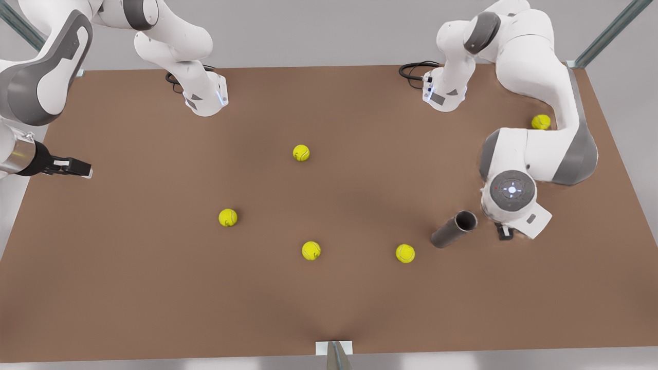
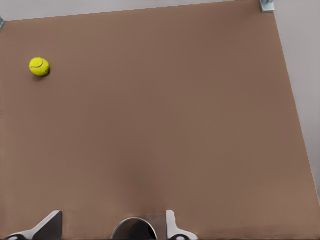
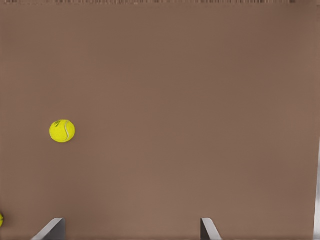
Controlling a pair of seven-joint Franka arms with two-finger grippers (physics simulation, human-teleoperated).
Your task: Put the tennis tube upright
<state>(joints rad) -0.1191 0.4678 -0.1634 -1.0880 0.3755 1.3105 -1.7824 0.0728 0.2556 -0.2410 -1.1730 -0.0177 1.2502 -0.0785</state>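
Note:
The tennis tube (image 1: 455,229) is a grey cylinder on the brown table (image 1: 360,308) at the front view's right. Its dark open end points up toward the camera, and it looks near upright. My left gripper (image 1: 503,231) hangs right beside it under the white wrist. In the left wrist view the tube's silvery rim (image 2: 134,226) sits between the spread fingers of the left gripper (image 2: 114,215), closer to one finger, with no clear contact. My right gripper (image 1: 77,168) waits open at the front view's far left edge, its fingers (image 3: 55,227) wide apart over bare table.
Several yellow-green tennis balls lie loose: one mid-table (image 1: 301,152), one (image 1: 227,217), one (image 1: 311,250), one close to the tube (image 1: 405,253), one behind the left arm (image 1: 541,122). Both arm bases (image 1: 205,97) stand at the far edge.

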